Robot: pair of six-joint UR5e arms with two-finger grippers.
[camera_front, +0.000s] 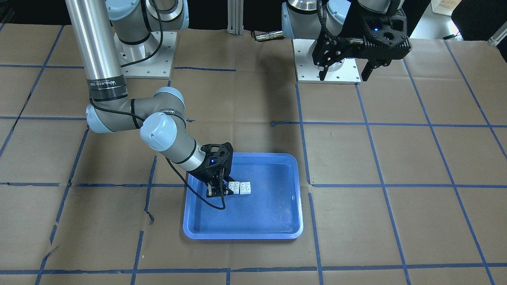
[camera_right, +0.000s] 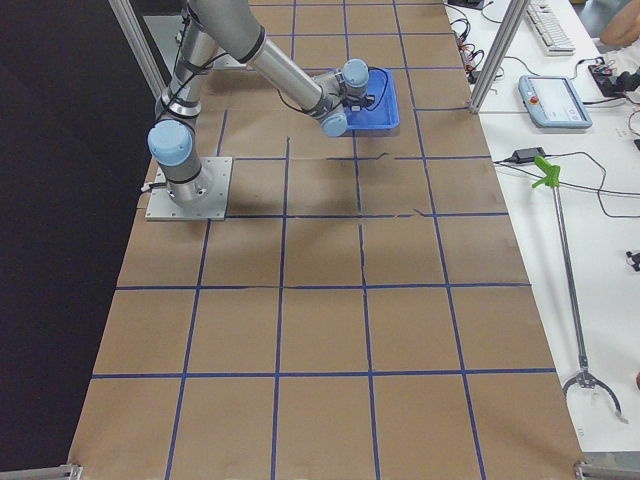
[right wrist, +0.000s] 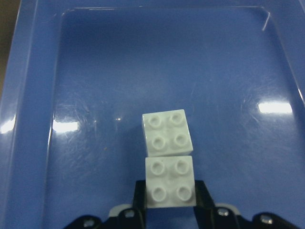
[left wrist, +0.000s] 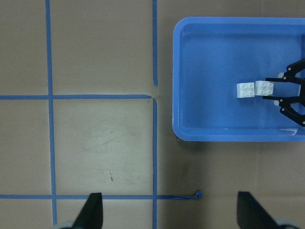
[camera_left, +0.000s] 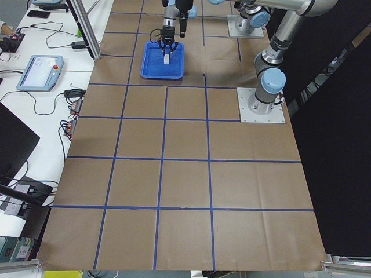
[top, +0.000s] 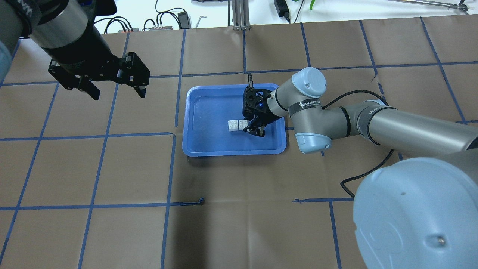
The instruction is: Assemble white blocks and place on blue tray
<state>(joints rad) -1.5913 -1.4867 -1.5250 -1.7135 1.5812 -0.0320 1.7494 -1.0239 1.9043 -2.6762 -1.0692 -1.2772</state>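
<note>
Two white blocks lie side by side and touching on the floor of the blue tray, studs up. In the right wrist view the near block sits between my right gripper's fingers, and the far block rests against it. My right gripper is low in the tray and shut on the near block; the other block is free. My left gripper is open and empty, held high over the table to the tray's left. Its wrist view shows the tray and both blocks.
The table is covered in brown paper with a blue tape grid. The arm bases stand on white plates at the robot's side. A loose end of blue tape lies on the paper near the robot.
</note>
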